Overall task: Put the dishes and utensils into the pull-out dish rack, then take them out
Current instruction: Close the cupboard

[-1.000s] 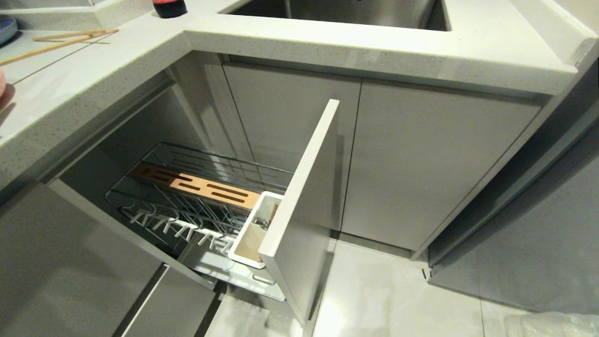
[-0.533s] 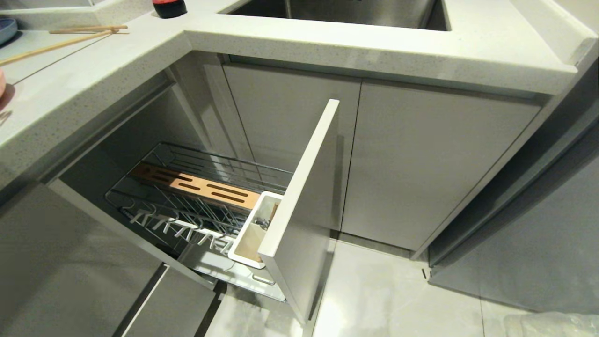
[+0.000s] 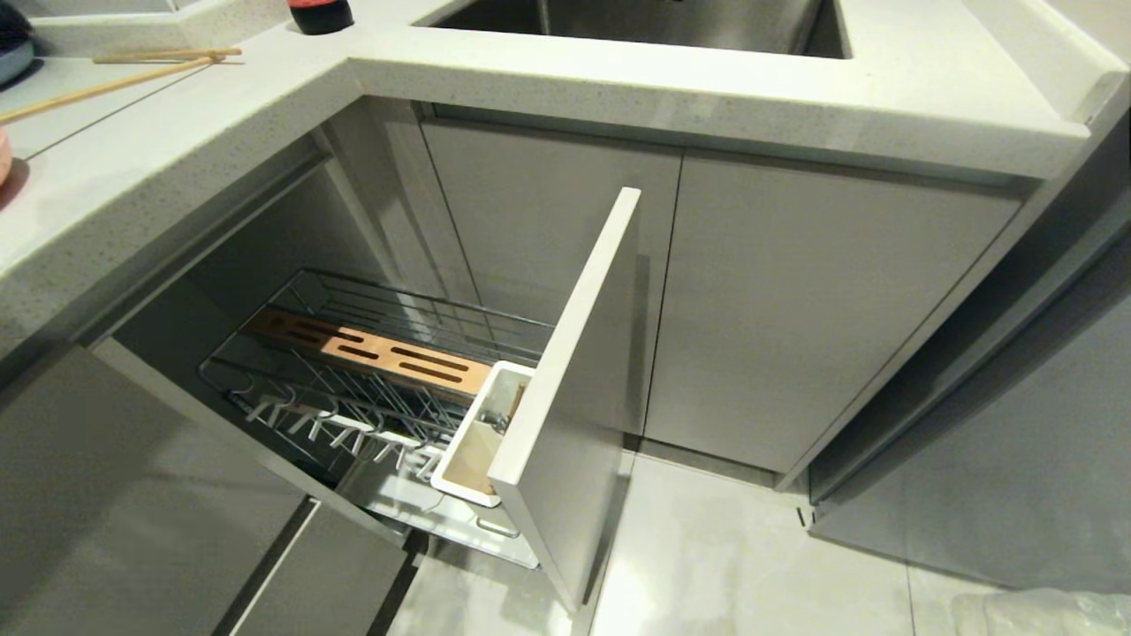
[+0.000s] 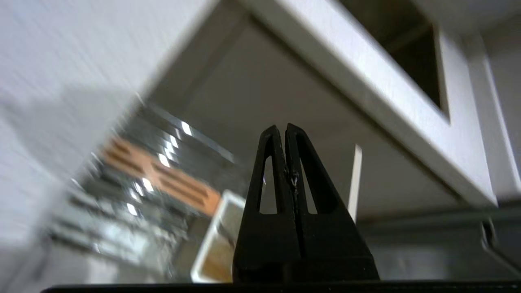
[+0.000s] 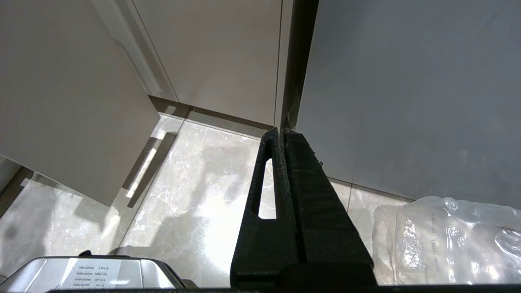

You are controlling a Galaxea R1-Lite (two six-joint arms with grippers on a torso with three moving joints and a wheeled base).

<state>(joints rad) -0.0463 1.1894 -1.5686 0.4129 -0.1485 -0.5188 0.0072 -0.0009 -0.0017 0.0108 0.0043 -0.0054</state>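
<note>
Chopsticks lie flat on the pale speckled table, well above and to the left of the pull-out dish rack; the two sticks are splayed apart, one lying near the table's back edge, the other slanting away from it toward the picture's left border. The rack stands drawn out of the cabinet below the table. Inside its chrome wire basket a slotted wooden strip runs along the far side, a row of upright prongs runs along the near side, and a white oblong utensil cup sits at the end just behind the flat pale grey front panel. Something slim and dark stands in the cup; what it is cannot be told. No bowl or plate shows among the prongs. At the far left border of the head view, above the rack, a sliver of salmon-pink plate rests on the table. A stainless sink is set into the table behind the rack.

The left hand is closed, its two black fingers pressed together with nothing between them; in its wrist view it points toward the rack, with the wooden strip and the cup blurred beyond it. The right hand is closed too and empty, hanging over the marbled floor tiles beside grey cabinet fronts, with a crumpled clear plastic bag on the floor near it.
</note>
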